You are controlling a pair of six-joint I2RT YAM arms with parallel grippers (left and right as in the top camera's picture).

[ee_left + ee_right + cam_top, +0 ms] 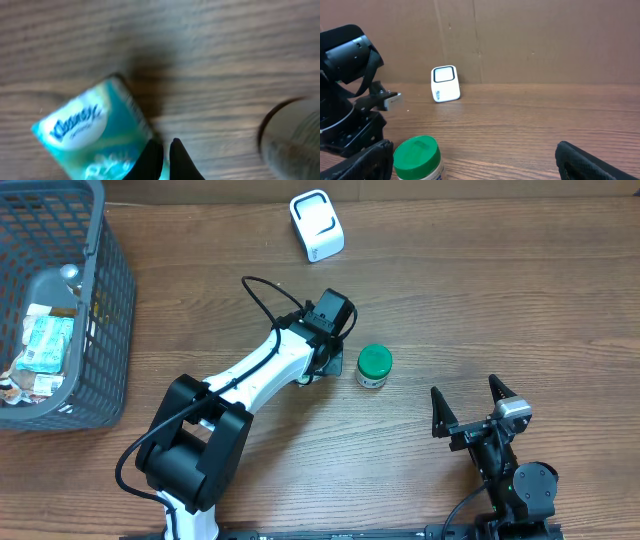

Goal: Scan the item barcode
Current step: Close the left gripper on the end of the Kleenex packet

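Tissue pack (90,132) lies just under the closed left hand (166,146), low over the middle of the surface (500,280), with a green-lidded jar (374,366) just beside it on the right. The white scanner (317,225) stands near the far edge across open wood. The right hand (466,392) gapes open near the front edge, and the basket (110,300) is at the far left.

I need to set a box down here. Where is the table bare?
Bare wood lies right of the scanner, beyond the right claw, and between the basket and the left arm. Crowded mid-table, where the left claw, tissue pack and green-lidded jar sit close.
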